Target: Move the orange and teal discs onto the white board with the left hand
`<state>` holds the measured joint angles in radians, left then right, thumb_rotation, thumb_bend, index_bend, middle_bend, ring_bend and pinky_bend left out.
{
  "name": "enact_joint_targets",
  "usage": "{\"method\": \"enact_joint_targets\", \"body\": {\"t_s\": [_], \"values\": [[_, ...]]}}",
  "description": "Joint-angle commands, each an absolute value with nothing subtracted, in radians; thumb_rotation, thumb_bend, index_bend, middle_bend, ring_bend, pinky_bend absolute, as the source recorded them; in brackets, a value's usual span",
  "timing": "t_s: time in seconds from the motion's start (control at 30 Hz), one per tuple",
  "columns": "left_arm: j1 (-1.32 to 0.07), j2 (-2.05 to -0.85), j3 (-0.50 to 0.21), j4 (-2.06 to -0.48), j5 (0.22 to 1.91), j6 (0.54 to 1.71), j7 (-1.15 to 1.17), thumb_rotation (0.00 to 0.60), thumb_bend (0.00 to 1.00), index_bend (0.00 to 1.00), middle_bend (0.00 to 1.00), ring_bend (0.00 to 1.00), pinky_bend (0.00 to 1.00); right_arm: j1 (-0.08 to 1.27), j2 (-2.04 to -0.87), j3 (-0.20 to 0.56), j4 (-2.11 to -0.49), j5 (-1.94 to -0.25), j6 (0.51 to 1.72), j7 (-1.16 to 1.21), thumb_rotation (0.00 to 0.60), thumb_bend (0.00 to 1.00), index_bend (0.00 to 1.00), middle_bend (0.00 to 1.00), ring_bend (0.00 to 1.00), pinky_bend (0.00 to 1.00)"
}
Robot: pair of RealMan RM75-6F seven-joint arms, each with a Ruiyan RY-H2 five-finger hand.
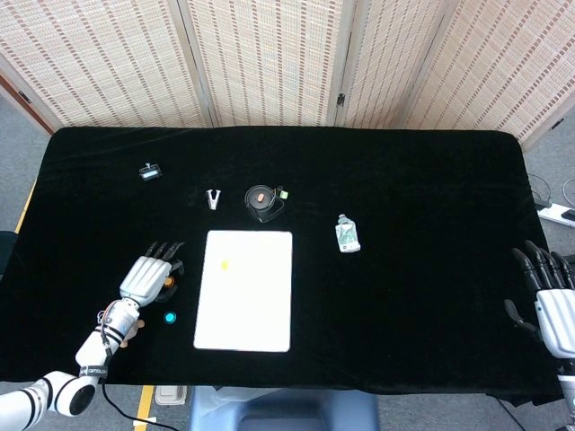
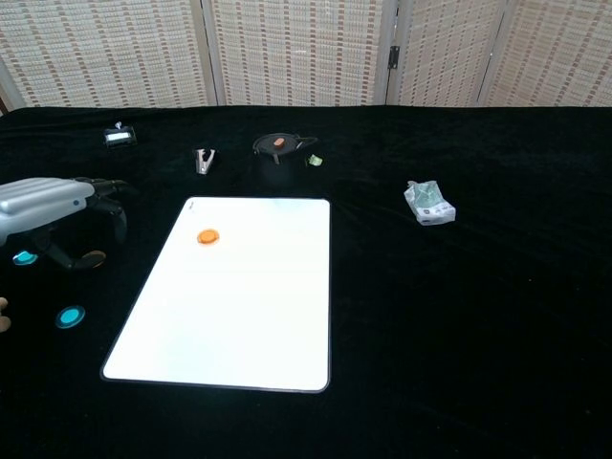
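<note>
Discs sit in two groups relative to the flat white rectangular board [image 2: 229,296]. One small orange round disc [image 2: 207,236] lies on the board near its far left corner. A second orange disc [image 2: 93,257] lies on the black cloth-covered table [image 2: 459,316] left of the board, directly under the left hand [image 2: 57,210]. One teal round disc [image 2: 69,316] lies on the cloth nearer than that hand, apart from the board's left edge. Another teal disc [image 2: 25,256] shows partly behind the hand at the left margin.

Left hand: silver back upward, dark fingers [image 2: 117,218] curled downward around the off-board orange disc. Whether the fingertips touch the disc cannot be told from either view. In the head view this hand [image 1: 144,277] lies just left of the board.

Right hand [image 1: 546,296]: at the near right table edge, fingers spread and pointing away, holding nothing.

Far of the board: a small silver clip [image 2: 204,161], a round black dish with an orange centre [image 2: 277,145], and a small green cube [image 2: 314,161] just right of it. A crumpled white-green packet [image 2: 428,204] lies well right of the board. A small dark device [image 2: 120,136] sits at the far left.
</note>
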<state>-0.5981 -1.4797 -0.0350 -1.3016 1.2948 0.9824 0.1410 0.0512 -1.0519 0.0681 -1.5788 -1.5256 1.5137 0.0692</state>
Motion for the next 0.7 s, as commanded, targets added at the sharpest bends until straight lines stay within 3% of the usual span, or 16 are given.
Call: {"method": "enact_joint_targets", "body": {"t_s": [0.03,0.7], "values": [[-0.591,-1.489,-0.034,-1.286,1.296,0.983,0.134,0.6,0.45,0.44,0.08,0.0,0.0,0.049,-1.05,0.067,-1.581,-1.525,1.516,0.068,0.6,0.43,0.0,0.0,0.0,0.0],[-0.569,-1.507,-0.039,-1.242,1.286,0.964,0.132,0.6,0.44,0.42,0.08,0.0,0.0,0.041,-1.047,0.064,-1.592,-1.527,1.527,0.06,0.6,0.43,0.0,0.0,0.0,0.0]]}}
